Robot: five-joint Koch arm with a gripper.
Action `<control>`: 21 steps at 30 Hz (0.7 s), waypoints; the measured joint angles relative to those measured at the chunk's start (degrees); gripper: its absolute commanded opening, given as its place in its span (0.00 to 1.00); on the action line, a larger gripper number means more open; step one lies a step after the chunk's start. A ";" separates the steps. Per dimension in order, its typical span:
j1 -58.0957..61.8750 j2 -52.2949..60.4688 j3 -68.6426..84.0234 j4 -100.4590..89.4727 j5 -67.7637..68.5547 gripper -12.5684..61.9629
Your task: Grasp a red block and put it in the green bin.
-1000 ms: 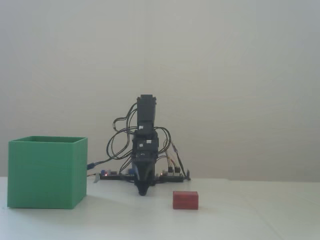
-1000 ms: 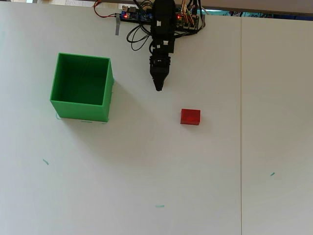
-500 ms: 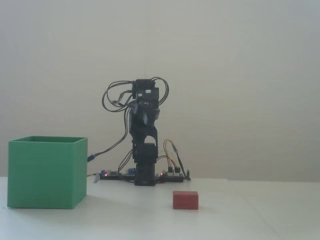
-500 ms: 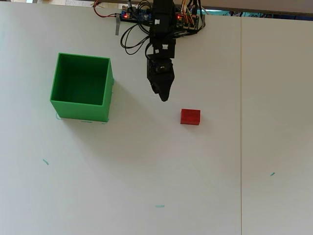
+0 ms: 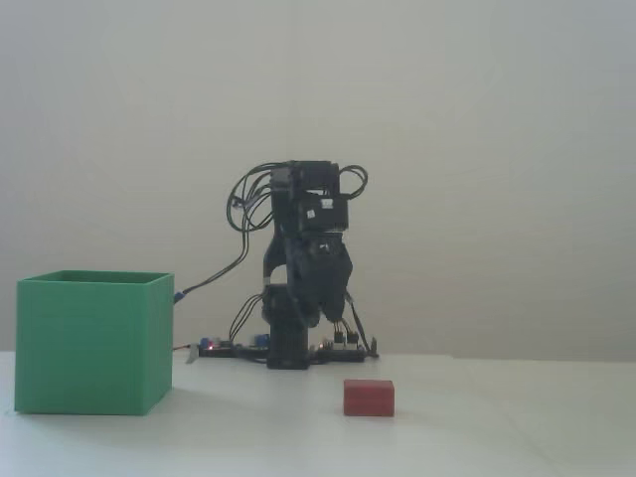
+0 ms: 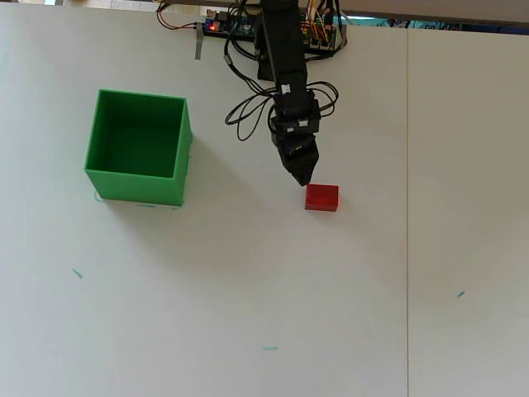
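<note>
The red block [image 6: 321, 198] lies flat on the white table, right of centre in the overhead view; in the fixed view the red block [image 5: 369, 397] sits low, in front of the arm. The green bin [image 6: 136, 188] stands upright to the left, and nothing shows inside it; the fixed view has the green bin [image 5: 94, 343] at the left edge. My gripper [image 6: 302, 177] points down and ends just up-left of the block, not touching it. In the fixed view my gripper [image 5: 316, 318] hangs well above the table. Its jaws taper to a single tip with nothing held.
The arm's base and a circuit board with loose wires [image 6: 240, 26] sit at the table's far edge. A seam [image 6: 407, 207] runs down the table right of the block. Small teal marks [image 6: 270, 348] dot the near surface.
The arm has risen from its folded pose and reached forward and to the right in the overhead view, bringing the gripper tip close to the red block. Block and bin have not moved.
</note>
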 measured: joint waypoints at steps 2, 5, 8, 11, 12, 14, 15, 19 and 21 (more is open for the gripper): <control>0.00 -0.09 -2.11 3.87 6.15 0.69; -1.14 -0.18 -4.31 7.29 8.96 0.69; -1.58 -1.67 -4.31 8.35 8.96 0.68; -1.76 -1.67 -4.31 9.40 9.05 0.68; -1.85 -1.76 -4.31 9.49 9.23 0.68; -2.29 -2.99 -5.62 9.58 10.20 0.67; -2.37 -4.31 -7.47 9.67 10.99 0.67; -2.37 -9.40 -12.74 9.67 12.13 0.67; -1.93 -10.72 -13.54 9.67 12.22 0.67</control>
